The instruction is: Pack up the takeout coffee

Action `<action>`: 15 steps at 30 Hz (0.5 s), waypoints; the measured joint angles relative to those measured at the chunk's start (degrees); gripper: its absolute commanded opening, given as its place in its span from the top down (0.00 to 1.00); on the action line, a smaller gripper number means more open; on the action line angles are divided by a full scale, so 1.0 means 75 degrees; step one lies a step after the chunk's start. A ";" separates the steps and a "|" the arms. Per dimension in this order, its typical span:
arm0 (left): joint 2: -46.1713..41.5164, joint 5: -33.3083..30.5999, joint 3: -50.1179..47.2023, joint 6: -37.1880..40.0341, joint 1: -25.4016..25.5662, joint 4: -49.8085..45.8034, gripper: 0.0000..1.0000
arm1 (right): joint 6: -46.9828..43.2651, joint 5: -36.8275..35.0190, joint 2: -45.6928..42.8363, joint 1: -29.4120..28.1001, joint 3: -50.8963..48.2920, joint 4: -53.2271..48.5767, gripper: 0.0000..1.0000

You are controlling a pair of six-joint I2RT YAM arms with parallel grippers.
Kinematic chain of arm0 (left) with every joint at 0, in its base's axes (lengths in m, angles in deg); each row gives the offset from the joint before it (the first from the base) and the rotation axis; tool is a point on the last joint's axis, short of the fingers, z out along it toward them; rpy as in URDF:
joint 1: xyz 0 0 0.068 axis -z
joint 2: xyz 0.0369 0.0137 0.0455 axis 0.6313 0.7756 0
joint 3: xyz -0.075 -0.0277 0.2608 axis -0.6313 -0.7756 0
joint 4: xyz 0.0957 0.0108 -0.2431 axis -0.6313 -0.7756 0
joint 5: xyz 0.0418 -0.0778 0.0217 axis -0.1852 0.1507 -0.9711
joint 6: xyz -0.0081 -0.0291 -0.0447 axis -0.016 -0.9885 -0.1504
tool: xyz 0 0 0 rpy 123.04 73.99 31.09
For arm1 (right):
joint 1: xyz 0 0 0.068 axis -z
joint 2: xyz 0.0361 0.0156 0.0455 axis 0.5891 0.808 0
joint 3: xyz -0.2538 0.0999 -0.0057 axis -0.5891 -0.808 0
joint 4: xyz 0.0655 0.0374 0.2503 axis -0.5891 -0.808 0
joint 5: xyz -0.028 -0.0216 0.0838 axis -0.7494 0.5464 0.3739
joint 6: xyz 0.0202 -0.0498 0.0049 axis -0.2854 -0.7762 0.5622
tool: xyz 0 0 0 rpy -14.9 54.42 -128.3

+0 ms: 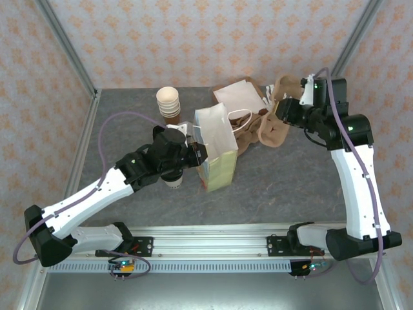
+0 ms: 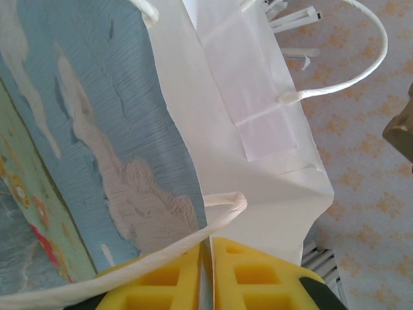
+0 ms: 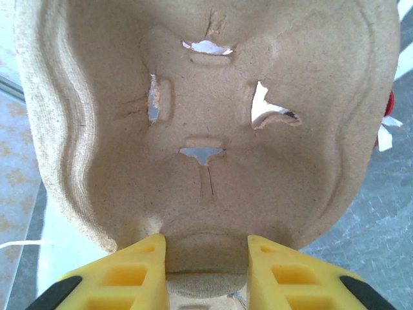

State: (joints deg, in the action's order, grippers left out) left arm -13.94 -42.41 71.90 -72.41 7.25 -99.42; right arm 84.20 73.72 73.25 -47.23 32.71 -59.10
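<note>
Left hand (image 2: 210, 248) tight on rim of printed paper bag (image 2: 258, 97); right hand (image 3: 206, 242) tight on edge of pulp cup carrier (image 3: 213, 116).

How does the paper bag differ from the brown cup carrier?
The paper bag is white paper with a printed blue-green side; the cup carrier is brown pulp. The bag has cord handles; the carrier has torn holes. The left gripper pinches the bag with fingers almost together; the right gripper grips the carrier with fingers apart. Both are held.
</note>
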 measured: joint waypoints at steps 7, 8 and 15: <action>0.0020 -0.0242 0.0026 0.0064 0.0117 -0.0070 0.68 | -0.0198 0.0087 0.0516 -0.0921 0.1081 -0.0152 0.70; 0.0020 -0.0335 0.0067 0.0125 0.0117 -0.0172 0.64 | -0.0230 0.0085 0.0624 -0.1102 0.1204 -0.0175 0.70; 0.0017 -0.1107 0.0664 0.0641 0.0117 -0.0892 0.43 | -0.0443 -0.0061 0.1518 -0.2326 0.2098 -0.0367 0.70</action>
State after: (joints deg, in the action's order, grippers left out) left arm -13.81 -50.71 76.88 -67.60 8.12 -106.11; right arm 80.87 73.26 84.64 -64.67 48.45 -61.85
